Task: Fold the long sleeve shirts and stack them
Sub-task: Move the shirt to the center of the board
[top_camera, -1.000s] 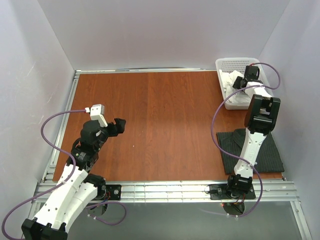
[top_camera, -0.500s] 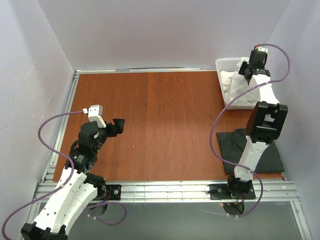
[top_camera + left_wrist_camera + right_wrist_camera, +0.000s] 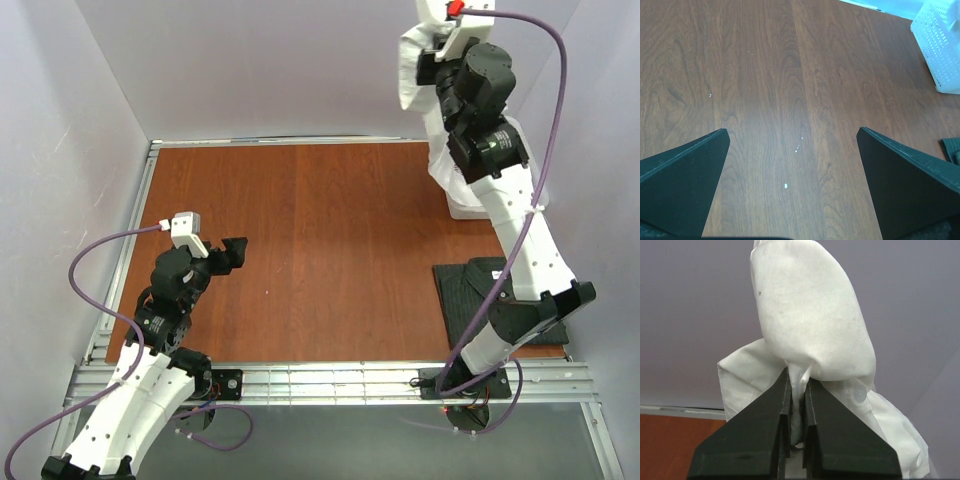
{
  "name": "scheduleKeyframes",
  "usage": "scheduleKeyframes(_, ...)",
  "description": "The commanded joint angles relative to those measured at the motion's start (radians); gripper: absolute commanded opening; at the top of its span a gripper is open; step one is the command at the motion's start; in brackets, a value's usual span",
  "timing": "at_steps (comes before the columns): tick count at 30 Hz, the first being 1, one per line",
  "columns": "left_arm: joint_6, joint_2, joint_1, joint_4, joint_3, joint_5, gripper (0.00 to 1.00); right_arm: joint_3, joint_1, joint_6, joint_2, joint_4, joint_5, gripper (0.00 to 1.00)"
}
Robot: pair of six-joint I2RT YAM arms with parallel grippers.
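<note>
On the wooden table the dark shirt lies folded at four o'clock; the right gripper, clamped on the white shirt, holds it aloft unfolded, while the left gripper gapes empty.

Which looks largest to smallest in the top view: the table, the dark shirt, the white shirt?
1. table
2. dark shirt, lying flat
3. white shirt, though it is bunched, hanging nearer the camera and partly hidden, so this is unsure
</note>
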Motion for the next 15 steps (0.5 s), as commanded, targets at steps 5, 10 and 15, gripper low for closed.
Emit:
scheduleKeyframes(5, 0.002, 0.003, -0.006, -0.007, 0.008, -0.002, 0.98, 0.029, 0.351, -0.002, -0.007, 0.139, -0.149, 0.01)
scheduleKeyframes(10, 0.001, 0.003, -0.004, -0.011, 0.010, -0.010, 0.98, 0.118, 0.524, 0.003, 0.093, 0.237, -0.174, 0.01)
scheduleKeyframes(15, -0.003, -0.017, -0.004, -0.014, 0.004, -0.016, 0.97, 0.176, 0.653, -0.005, 0.177, 0.369, -0.174, 0.01)
